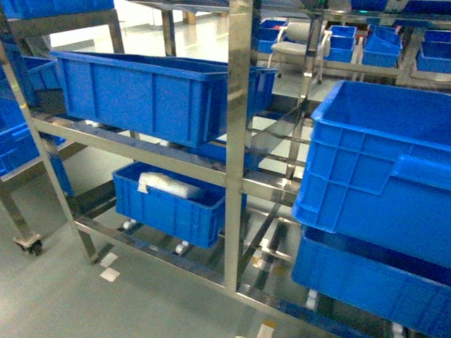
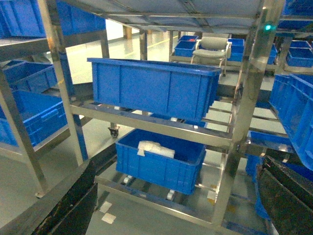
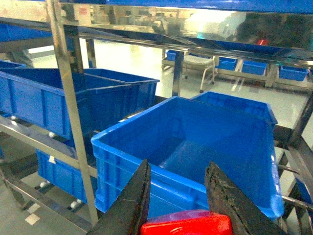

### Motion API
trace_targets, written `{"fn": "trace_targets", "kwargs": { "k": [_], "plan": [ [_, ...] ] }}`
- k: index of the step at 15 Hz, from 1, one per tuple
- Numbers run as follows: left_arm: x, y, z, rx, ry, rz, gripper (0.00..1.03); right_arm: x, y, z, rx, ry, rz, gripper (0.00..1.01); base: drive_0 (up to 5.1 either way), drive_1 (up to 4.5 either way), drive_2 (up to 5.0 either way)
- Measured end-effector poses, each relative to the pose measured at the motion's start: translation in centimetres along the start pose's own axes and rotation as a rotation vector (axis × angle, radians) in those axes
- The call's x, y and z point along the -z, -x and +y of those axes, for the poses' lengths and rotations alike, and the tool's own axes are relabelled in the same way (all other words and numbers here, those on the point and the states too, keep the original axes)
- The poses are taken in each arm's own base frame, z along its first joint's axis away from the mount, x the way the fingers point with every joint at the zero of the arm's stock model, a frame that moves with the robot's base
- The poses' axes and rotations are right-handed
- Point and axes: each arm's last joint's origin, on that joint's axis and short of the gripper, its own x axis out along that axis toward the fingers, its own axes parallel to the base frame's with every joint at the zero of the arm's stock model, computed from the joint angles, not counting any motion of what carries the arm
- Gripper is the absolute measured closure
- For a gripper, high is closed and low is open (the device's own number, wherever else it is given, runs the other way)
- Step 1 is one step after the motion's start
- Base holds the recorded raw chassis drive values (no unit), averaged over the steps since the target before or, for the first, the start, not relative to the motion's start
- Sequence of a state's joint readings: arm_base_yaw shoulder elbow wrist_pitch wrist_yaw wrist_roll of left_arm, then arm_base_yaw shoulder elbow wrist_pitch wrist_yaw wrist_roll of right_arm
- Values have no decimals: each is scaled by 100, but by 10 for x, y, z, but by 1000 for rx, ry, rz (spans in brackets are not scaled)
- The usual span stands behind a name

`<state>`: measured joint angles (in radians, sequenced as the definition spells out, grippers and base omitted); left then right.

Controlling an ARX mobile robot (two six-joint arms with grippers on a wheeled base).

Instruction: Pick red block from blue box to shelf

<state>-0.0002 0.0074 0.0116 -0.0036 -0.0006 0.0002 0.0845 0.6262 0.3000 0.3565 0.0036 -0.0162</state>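
In the right wrist view, the red block (image 3: 188, 223) sits at the bottom edge, glossy, with my right gripper (image 3: 178, 164) shut on it between the two dark fingers. Just beyond the fingertips stands a large empty dark blue crate (image 3: 195, 147) on the steel shelf (image 3: 63, 73). My left gripper (image 2: 178, 161) is open, its black fingers (image 2: 73, 205) spread to the frame's bottom corners, and faces the shelf (image 2: 247, 98) from a distance. Neither gripper shows in the head view, which looks at the shelf (image 1: 238, 141). Blue boxes are in view.
Dark blue crates fill the rack: one on the middle rail (image 1: 155, 91), one low down holding a white bag (image 1: 169, 184), and two stacked at the right (image 1: 380, 162). A chair (image 1: 296, 42) stands behind. A caster wheel (image 1: 28, 245) rests on the grey floor.
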Motion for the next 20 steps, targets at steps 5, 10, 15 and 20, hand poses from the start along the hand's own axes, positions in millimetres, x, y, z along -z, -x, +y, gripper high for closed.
{"fn": "trace_targets", "kwargs": {
  "k": [5,10,15,20],
  "plan": [
    [0,0,0,1,0,0,5,0,1,0,1,0,1,74,1,434,-432],
    [0,0,0,1,0,0,5,0,1,0,-1,0,-3,74,-19,327,-366],
    [0,0,0,-2,0,1,5,2,-1,0,-1,0,17,74,-159,-159,-159],
    [0,0,0,0,0,0,5,0,0,0,0,0,-1,74,-174,-174,-174]
  ]
}}
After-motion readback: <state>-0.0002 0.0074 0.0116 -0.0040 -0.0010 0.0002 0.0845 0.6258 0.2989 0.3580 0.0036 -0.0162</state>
